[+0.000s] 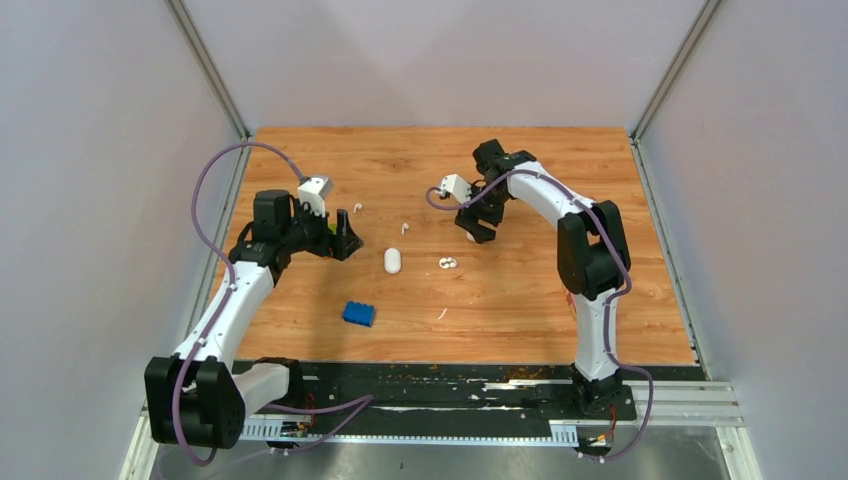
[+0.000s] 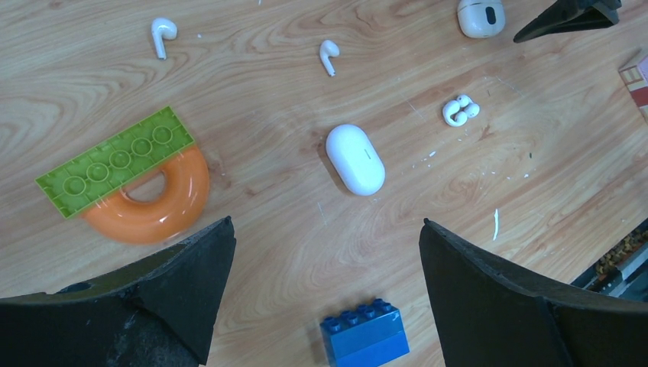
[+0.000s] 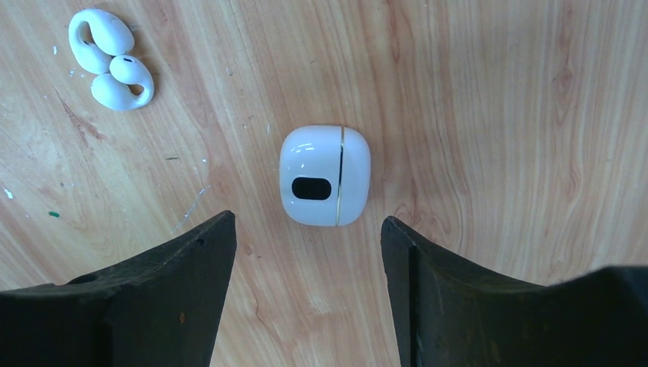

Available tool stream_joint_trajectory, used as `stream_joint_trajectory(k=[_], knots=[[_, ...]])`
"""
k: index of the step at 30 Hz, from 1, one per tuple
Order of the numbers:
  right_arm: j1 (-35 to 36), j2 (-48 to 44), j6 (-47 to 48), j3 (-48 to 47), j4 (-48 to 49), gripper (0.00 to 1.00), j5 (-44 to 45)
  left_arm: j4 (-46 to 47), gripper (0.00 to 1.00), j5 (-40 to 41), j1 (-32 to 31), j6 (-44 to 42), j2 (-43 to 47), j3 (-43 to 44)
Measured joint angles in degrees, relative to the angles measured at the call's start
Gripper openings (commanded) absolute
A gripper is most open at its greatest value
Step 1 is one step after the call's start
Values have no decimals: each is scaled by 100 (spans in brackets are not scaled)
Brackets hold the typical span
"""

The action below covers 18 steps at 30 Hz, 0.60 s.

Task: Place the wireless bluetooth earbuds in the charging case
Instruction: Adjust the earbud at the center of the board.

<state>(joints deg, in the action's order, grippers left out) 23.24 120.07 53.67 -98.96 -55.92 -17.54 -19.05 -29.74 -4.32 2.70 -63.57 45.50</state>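
Beneath the right gripper (image 3: 306,233), jaws apart and empty, sits the closed charging case (image 3: 325,186); it should lower centred and pinch both sides evenly. The left gripper (image 2: 325,225) gapes empty; 2 stemmed earbuds (image 2: 162,34) lie loose nearby.

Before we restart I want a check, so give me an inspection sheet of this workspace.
Surface: wooden table, white flecks.
Job's things: two stemmed earbuds, clip earbuds, oval case and square case, both shut, all loose.
Clutter: blue brick; green plate lying across orange ring.
Pincers: left pincer open, empty; right pincer open, above square case.
Cables: purple cables loop off both arms.
Surroundings: grey walls; crumbs at table's near edge.
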Motion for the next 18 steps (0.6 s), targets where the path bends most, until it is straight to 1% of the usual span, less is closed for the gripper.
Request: stream_joint_trajectory(k=[5, 9, 11, 14, 16, 18], knots=[[24, 155, -4, -166, -42, 70, 9, 2, 95, 46, 0, 44, -31, 0], [66, 179, -87, -354, -94, 70, -28, -13, 92, 334, 0, 55, -151, 109], [111, 179, -168, -535, -114, 69, -94, -50, 86, 623, 0, 42, -385, 398], [186, 179, -334, -846, -109, 68, -227, -118, 77, 1075, 0, 7, -944, 1080], [221, 179, -490, -1016, -66, 64, -317, -179, 74, 1357, 0, -22, -1506, 1722], [236, 173, -634, -1093, -9, 62, -380, -208, 74, 1543, 0, -46, -2017, 2243]])
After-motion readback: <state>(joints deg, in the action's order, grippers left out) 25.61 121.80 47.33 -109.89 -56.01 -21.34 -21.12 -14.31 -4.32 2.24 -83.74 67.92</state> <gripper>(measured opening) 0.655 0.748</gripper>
